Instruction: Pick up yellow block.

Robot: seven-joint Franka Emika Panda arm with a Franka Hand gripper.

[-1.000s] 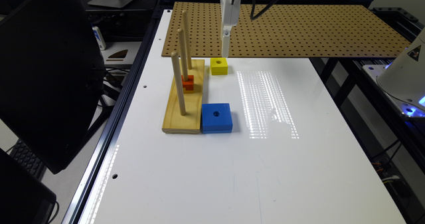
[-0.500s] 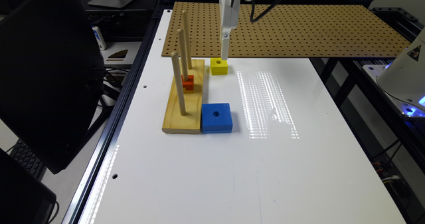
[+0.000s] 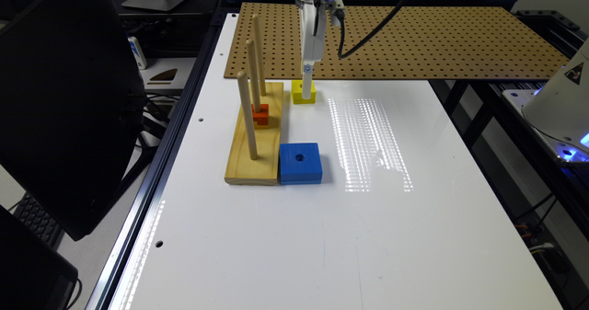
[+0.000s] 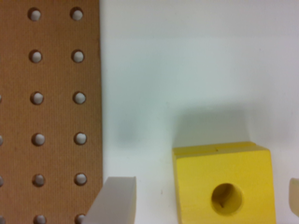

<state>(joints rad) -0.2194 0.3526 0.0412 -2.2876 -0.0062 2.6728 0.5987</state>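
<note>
The pincer (image 4: 201, 200) stands with its fingers apart: in the wrist view one pale fingertip (image 4: 114, 198) sits on one side of the yellow block (image 4: 223, 183) and the edge of the other fingertip shows on the opposite side, so the block lies in the gap between them. The block is not centred in that gap; it sits close to the nearer finger and leaves a strip of bare white worktop (image 4: 187, 70) between itself and the far one. Neither finger appears to touch it. In the exterior view the pincer (image 3: 307, 81) hangs straight down from the arm, with its tip level with the yellow block (image 3: 303, 92) and overlapping it. The block rests flat on the worktop (image 3: 349, 236), hole upward, just in front of the edge of the brown pegboard (image 3: 414, 38) and just beside the far end of the wooden peg base (image 3: 255, 135), to the exterior view's right of it. The block is square, so it has no long axis; the fingers face two opposite sides. The coming move appears to depend on this straddle: closing should clamp the block, though the off-centre position may slide it slightly first. An orange-red block (image 3: 261, 115) sits on the base at a peg, and the blue block (image 3: 300, 163) lies touching the base's near end, well apart from the pincer.
</note>
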